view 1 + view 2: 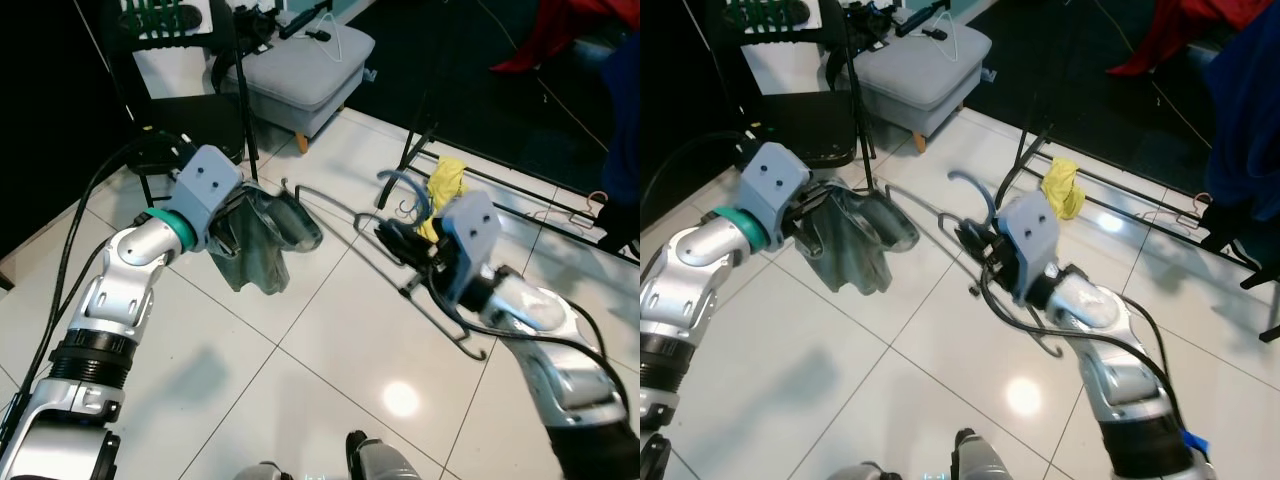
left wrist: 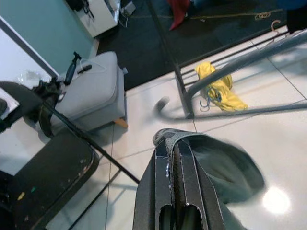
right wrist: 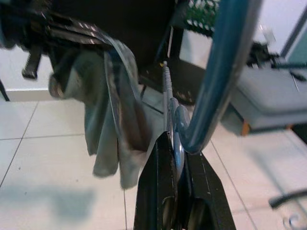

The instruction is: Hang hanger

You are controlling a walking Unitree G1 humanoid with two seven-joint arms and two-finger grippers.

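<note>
While the right gripper [image 1: 975,245] pinches the blue hanger [image 3: 211,86] by its hook, the left gripper [image 1: 240,205], at nine o'clock, clamps the grey-green garment [image 1: 258,240]. Thin and wiry, the hanger runs between them, with the dark rack [image 1: 500,185] beyond at one o'clock.

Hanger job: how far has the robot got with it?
Picked up: the right gripper is shut on the hanger, near its hook. In hand: the left gripper grips a grey-green garment at the hanger's other end, both held above the tiled floor. Left to do: the hanger is not yet on the black rack behind, where a yellow cloth lies.
</note>
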